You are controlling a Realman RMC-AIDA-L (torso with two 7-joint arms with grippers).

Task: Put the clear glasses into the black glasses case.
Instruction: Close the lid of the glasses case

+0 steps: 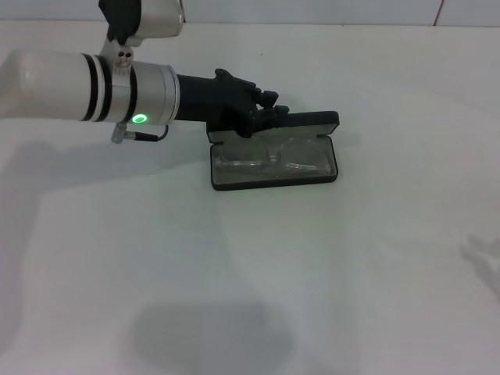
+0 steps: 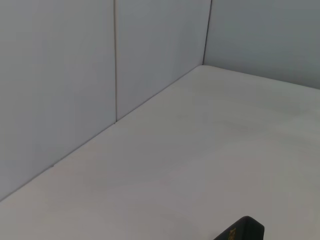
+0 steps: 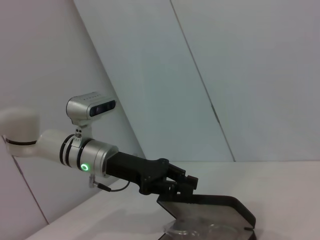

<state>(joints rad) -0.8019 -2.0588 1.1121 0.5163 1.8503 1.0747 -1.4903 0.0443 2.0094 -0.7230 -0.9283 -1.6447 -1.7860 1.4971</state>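
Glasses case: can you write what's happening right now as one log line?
left hand: at lid of black glasses case | clear glasses: inside case | case: open | right hand: out of view

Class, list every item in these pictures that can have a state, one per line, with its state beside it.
black glasses case: open, lid raised, lying on the table.
clear glasses: inside the case, on the lining.
left gripper: at the raised lid's far edge.
white table: bears the case.
right gripper: not in view.
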